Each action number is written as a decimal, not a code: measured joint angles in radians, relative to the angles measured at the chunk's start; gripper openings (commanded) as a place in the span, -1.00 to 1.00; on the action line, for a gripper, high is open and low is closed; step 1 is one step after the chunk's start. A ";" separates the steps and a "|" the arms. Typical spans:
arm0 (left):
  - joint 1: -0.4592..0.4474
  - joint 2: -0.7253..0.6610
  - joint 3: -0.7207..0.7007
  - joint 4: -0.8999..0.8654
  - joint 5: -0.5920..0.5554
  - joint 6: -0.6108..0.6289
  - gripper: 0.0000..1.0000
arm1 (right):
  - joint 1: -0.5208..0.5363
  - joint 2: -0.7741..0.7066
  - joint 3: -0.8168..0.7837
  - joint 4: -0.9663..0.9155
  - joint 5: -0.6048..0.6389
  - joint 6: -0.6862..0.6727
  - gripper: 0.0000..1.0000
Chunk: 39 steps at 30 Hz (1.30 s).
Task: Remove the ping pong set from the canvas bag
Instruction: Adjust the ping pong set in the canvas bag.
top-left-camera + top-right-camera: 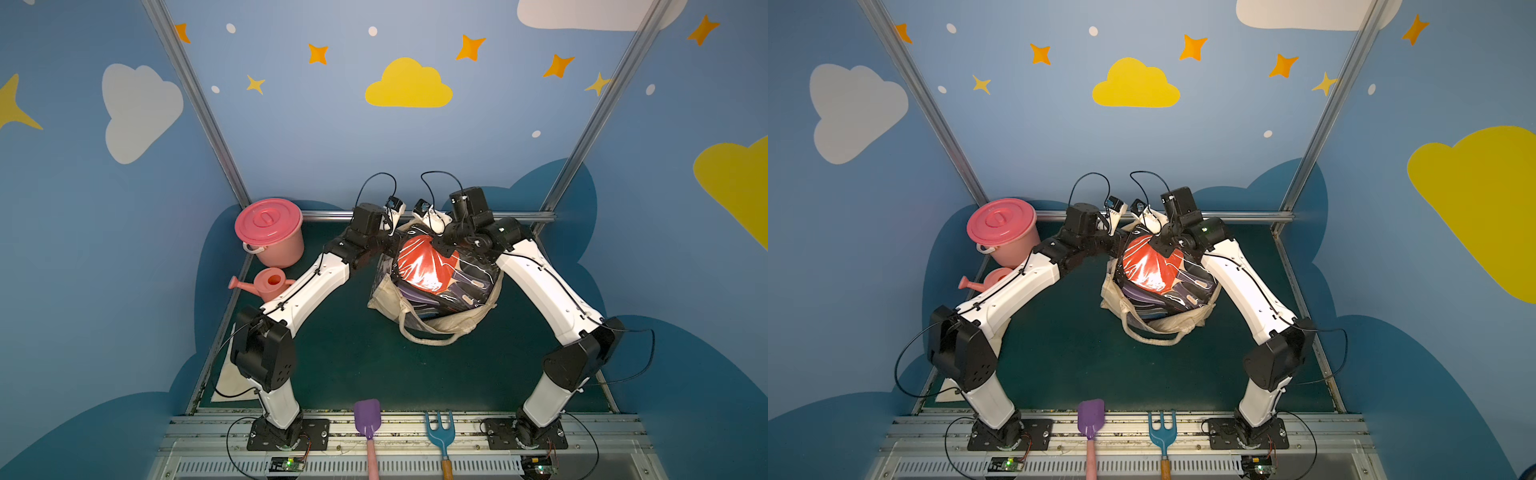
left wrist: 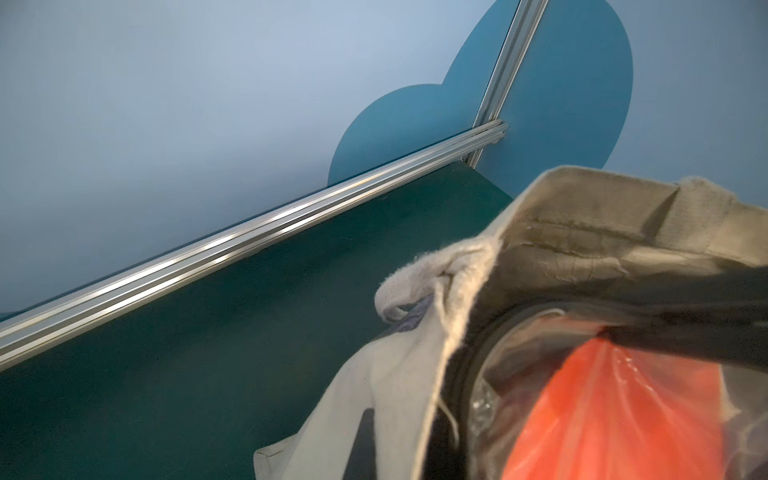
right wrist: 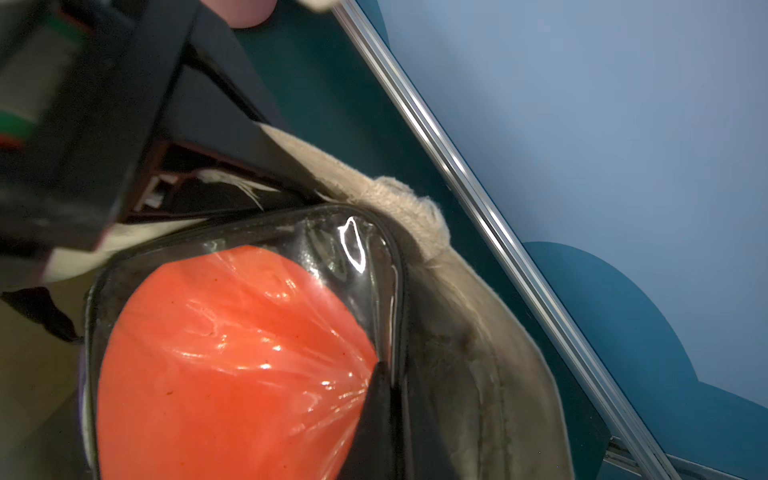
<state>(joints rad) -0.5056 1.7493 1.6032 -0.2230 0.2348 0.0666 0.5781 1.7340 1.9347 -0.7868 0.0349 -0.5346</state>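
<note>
The cream canvas bag slumps at the back middle of the green table, its strap handles hanging toward the front. Out of its mouth sticks the ping pong set: a clear-fronted dark pack with a red paddle, on top of darker cases. My right gripper is shut on the pack's clear plastic edge. At the bag's rear left rim is my left gripper, shut on the canvas. Its fingers show at the bottom of the left wrist view, where the rim and pack show.
A pink lidded bucket and a pink watering can stand at the back left. A purple toy shovel and a blue toy rake lie on the front rail. An aluminium rail runs just behind the bag.
</note>
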 measured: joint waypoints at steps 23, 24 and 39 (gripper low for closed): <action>-0.021 0.002 0.051 -0.103 -0.056 0.045 -0.93 | 0.000 -0.034 0.079 -0.027 0.084 -0.032 -1.00; -0.024 0.003 0.050 -0.100 -0.049 0.041 -0.93 | 0.000 -0.036 0.075 -0.026 0.080 -0.028 -1.00; -0.041 0.056 0.040 -0.016 0.036 -0.004 -0.93 | -0.135 -0.127 -0.047 -0.003 -0.110 0.043 0.39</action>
<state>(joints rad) -0.5465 1.8050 1.6432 -0.2394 0.2707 0.0628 0.4427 1.6070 1.8874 -0.7898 -0.0753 -0.4915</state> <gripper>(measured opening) 0.058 0.669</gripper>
